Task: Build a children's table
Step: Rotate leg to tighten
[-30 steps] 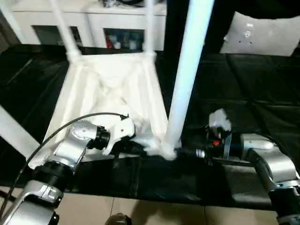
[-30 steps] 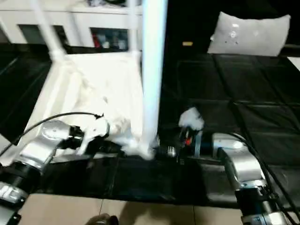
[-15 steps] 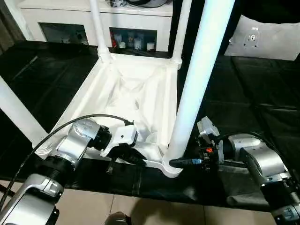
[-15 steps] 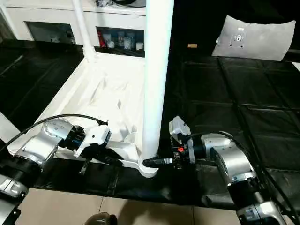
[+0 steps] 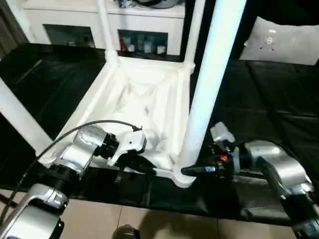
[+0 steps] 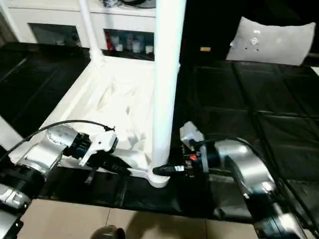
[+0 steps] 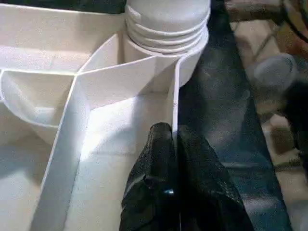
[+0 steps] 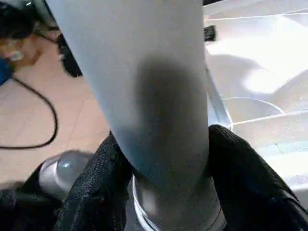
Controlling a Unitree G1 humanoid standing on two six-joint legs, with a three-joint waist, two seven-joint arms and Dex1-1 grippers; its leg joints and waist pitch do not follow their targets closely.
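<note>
White plastic children's table (image 5: 144, 99), upside down on black floor mats (image 5: 279, 104) before a white cabinet with glass doors (image 5: 134, 30), legs standing up from its round corner sockets. Left gripper (image 7: 173, 139): black fingers pressed together, pinching the thin near rim wall. Right gripper (image 8: 161, 159): fingers spread around the base of the near tapered round leg (image 5: 212, 84), apparently touching both sides.

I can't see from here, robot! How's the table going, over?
Left gripper shut on the table top's rim. Right gripper clamped around the near leg at its corner socket. Table upside down, nothing blocking. Over.
</note>
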